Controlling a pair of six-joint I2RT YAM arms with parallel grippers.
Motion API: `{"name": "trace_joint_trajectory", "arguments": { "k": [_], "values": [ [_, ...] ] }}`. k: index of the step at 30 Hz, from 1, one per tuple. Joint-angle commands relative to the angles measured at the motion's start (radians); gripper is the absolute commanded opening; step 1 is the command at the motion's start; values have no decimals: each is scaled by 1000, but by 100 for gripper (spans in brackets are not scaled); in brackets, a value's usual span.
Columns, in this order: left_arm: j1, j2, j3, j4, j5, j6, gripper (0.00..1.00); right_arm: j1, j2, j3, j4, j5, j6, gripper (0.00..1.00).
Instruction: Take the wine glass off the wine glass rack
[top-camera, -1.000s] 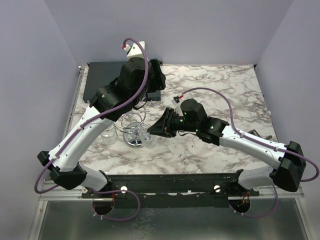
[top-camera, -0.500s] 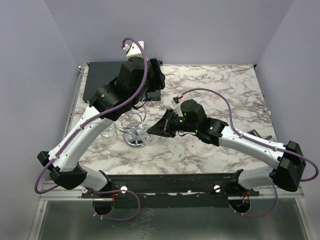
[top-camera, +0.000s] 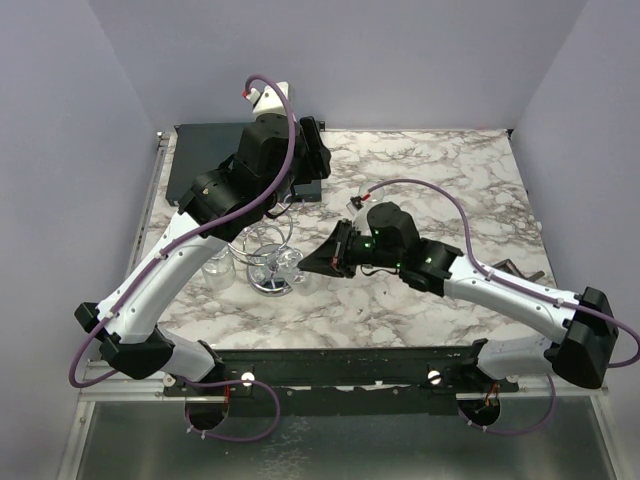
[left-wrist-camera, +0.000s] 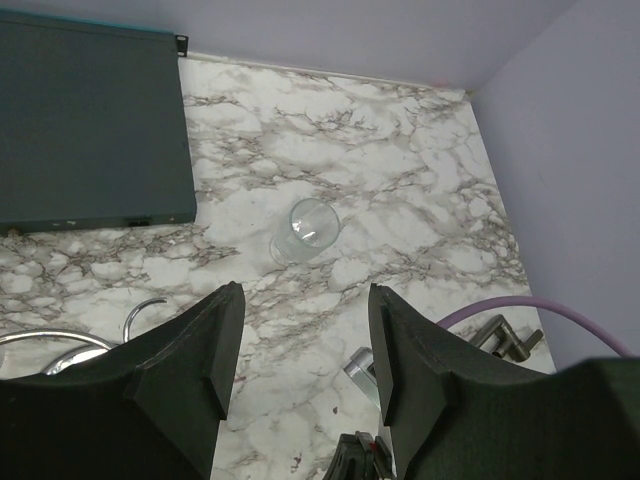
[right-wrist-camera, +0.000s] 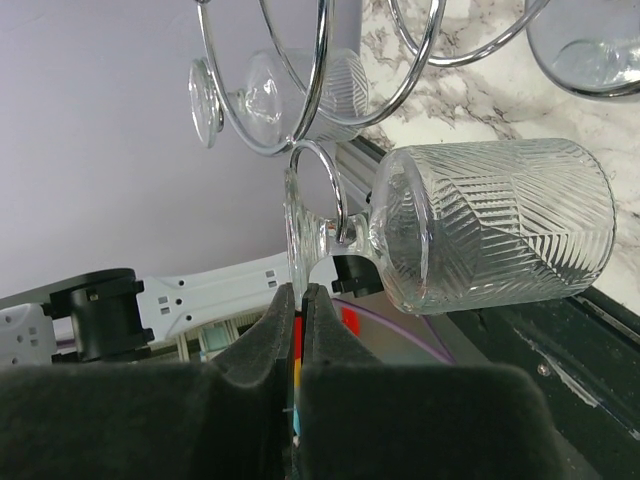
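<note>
The chrome wine glass rack (top-camera: 268, 268) stands on its round disc base left of centre, and its wire loops (right-wrist-camera: 322, 130) fill the top of the right wrist view. A ribbed wine glass (right-wrist-camera: 490, 225) lies tilted sideways with its stem in a wire loop. It also shows in the top view (top-camera: 296, 264). My right gripper (right-wrist-camera: 302, 290) is shut on the thin edge of the glass's foot (right-wrist-camera: 298, 235), and reaches the rack from the right (top-camera: 312, 263). My left gripper (left-wrist-camera: 305, 300) is open and empty, high above the table behind the rack.
A second glass (right-wrist-camera: 300, 90) hangs on the rack and a third (right-wrist-camera: 590, 45) shows at the edge. One glass (top-camera: 213, 268) stands left of the rack and another (left-wrist-camera: 305, 228) stands on the marble. There is a dark grey box (left-wrist-camera: 90, 120) at the back left and a T-shaped bar (top-camera: 515, 268) at the right.
My right gripper has shifted slightly to the right, now shut on the glass's foot, and the glass has moved with it. The left arm has not moved.
</note>
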Motion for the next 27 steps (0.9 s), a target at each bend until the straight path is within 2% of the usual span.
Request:
{"name": "trace_joint_trajectory", "arguments": {
  "k": [1, 19, 27],
  "values": [
    [6, -3, 9, 18, 22, -4, 58, 6, -40, -10, 53, -24, -5, 1],
    [8, 2, 10, 19, 42, -14, 58, 6, -122, -36, 5, -18, -14, 1],
    [8, 17, 23, 23, 65, -24, 58, 6, -201, -52, -74, 51, -23, 1]
  ]
}}
